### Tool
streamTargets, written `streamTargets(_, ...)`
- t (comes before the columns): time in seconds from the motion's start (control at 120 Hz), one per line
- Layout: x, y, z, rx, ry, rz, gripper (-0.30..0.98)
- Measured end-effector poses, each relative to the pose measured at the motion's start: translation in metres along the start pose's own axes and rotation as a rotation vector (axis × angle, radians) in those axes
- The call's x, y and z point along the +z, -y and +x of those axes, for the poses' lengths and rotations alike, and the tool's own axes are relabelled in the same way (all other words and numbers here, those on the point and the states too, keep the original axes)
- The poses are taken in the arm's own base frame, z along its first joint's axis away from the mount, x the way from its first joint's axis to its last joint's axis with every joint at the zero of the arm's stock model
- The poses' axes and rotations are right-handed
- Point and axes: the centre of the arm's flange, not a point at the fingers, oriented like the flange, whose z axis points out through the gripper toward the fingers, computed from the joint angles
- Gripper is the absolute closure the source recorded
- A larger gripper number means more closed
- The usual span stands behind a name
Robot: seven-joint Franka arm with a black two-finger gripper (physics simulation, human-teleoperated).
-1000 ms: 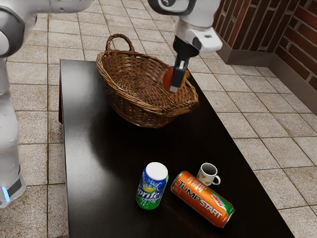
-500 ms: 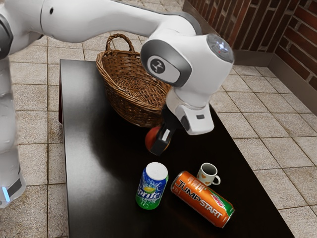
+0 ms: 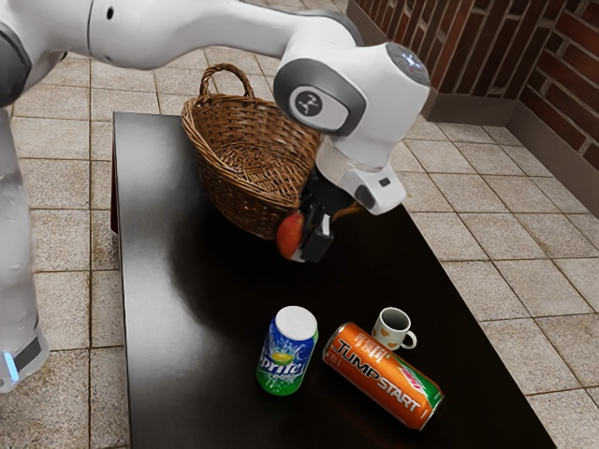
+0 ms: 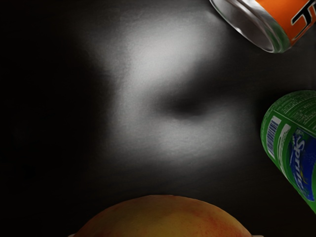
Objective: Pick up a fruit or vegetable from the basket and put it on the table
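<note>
The gripper (image 3: 307, 249) is in front of the basket's near side, shut on a red fruit (image 3: 290, 234). How high the fruit hangs over the black table (image 3: 225, 281) is hard to judge. In the wrist view the fruit (image 4: 163, 219) is a rounded yellow-orange and red shape at the lower edge, with dark tabletop (image 4: 163, 74) beyond it. The wicker basket (image 3: 234, 192) stands at the table's far end; its woven bottom is partly visible, and the arm and gripper cover part of its right side in the exterior view.
Toward the exterior view's bottom, a Sprite can (image 3: 287, 351) stands upright, an orange Jumpstart can (image 3: 382, 374) lies on its side, and a small white mug (image 3: 393, 329) is beside it. Both the Sprite can (image 4: 294, 143) and the orange can (image 4: 269, 22) appear in the wrist view.
The gripper has carried the fruit out of the basket toward the cans, then a little back toward the basket over the last half second, turning slightly. The cans and mug have not moved.
</note>
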Motion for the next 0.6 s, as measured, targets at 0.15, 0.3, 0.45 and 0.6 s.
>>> streamTargets(0.15,0.007,0.018,0.004,-0.044,0.016,-0.012,0.20)
streamTargets(0.3,0.007,0.017,0.004,-0.046,0.016,-0.016,0.07)
streamTargets(0.45,0.004,0.020,0.007,-0.049,0.009,-0.013,0.02)
streamTargets(0.6,-0.082,0.075,0.015,-0.081,-0.194,0.074,0.01)
